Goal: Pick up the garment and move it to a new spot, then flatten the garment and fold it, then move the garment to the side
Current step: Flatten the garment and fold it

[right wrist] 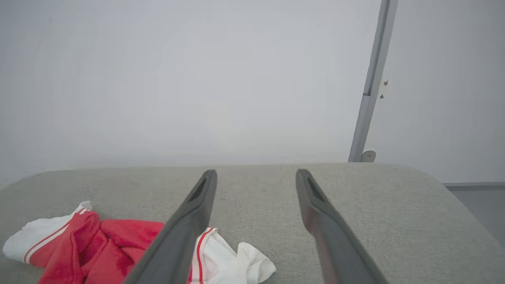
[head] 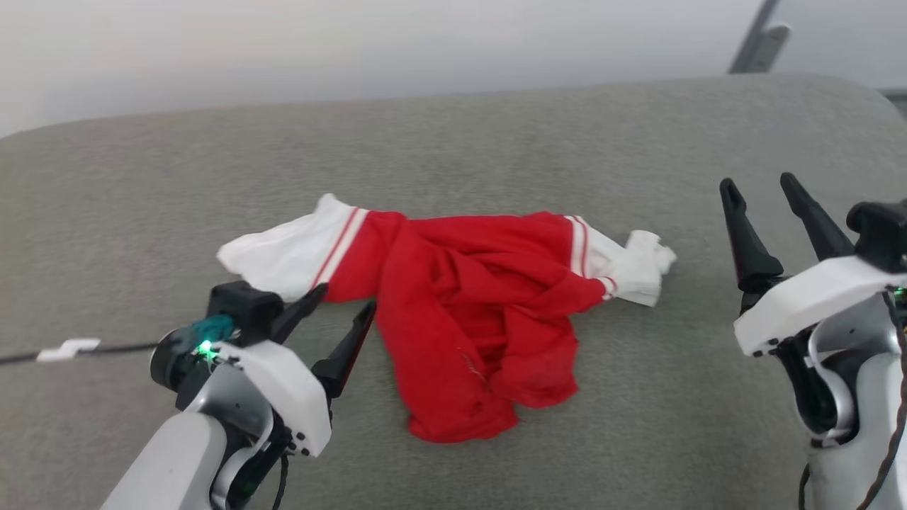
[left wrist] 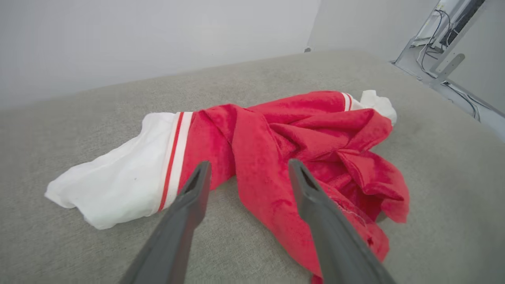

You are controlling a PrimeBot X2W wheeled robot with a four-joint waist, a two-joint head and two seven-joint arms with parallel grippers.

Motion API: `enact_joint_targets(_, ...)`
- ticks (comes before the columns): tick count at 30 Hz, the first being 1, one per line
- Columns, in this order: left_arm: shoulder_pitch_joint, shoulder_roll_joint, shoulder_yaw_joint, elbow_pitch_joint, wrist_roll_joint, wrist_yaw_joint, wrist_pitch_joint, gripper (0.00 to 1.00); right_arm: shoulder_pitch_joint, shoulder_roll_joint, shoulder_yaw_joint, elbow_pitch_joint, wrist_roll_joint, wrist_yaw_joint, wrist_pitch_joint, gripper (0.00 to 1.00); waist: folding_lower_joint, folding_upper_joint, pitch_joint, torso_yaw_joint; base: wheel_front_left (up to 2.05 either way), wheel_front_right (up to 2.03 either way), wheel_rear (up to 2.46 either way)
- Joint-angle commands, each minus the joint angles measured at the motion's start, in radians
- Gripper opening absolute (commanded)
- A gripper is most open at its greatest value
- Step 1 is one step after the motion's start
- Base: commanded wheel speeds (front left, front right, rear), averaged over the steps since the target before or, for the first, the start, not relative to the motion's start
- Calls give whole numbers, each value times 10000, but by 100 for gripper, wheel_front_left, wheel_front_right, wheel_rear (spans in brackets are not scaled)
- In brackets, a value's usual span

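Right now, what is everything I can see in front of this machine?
garment: one, red with white cuffs, crumpled in the middle of the surface
surface: one, grey fabric, under the garment
wall: one, pale, behind the surface
post: one, grey metal, against the wall, far right
left tool: one, dark fingers, open, close to the garment's left end
right tool: one, dark fingers, open, to the garment's right, apart from it
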Motion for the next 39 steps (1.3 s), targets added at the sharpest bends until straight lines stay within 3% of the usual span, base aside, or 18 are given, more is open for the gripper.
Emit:
enact_joint_targets(1, -216, 77, -125, 144, -72, 14, 377, 100, 170, 111, 91, -154, -129, 1, -317, 100, 0, 0, 108, -326, 0, 0, 0)
enact_joint_targets(10, -716, 95, -574, 1209, -277, 486, 2624, 100, 713, 609, 231, -671, -470, 1, -1391, 100, 0, 0, 360, -1091, 0, 0, 0)
enact_joint_targets(18, -934, -46, -815, 1826, -248, 898, 3621, 100, 1006, 767, 332, -805, -459, 1, -1728, 100, 0, 0, 477, -1363, 0, 0, 0)
enact_joint_targets(20, -939, -86, -916, 2040, -225, 943, 3789, 0, 1025, 787, 388, -764, -471, 1, -1788, 100, 0, 0, 484, -1395, 0, 0, 0)
enact_joint_targets(31, -613, 177, -603, 1949, -434, 1184, 3578, 0, 876, 722, 433, -689, -506, 1, -2383, 100, 0, 0, 339, -1037, 0, 0, 0)
enact_joint_targets(39, 563, 633, 4, 960, -794, 2014, 3418, 0, 903, 576, 300, -800, -681, 1, -2751, 100, 0, 0, 70, -618, 0, 0, 0)
